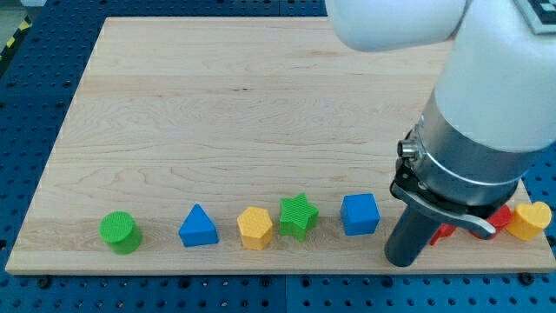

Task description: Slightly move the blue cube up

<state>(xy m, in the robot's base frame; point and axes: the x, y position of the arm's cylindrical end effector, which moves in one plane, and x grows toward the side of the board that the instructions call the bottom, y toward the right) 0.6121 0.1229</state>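
Note:
The blue cube (360, 214) sits near the board's bottom edge, right of centre. My tip (404, 259) is at the end of the dark rod, just to the right of and slightly below the blue cube, with a small gap between them. The arm's white and silver body covers the view's right side above the rod.
Along the bottom edge from the left stand a green cylinder (119, 232), a blue triangle (199, 227), a yellow hexagon (255, 228) and a green star (298, 215). A red block (499, 217), partly hidden by the arm, and a yellow heart (531, 220) lie at the right. The wooden board (243, 113) lies on a blue perforated table.

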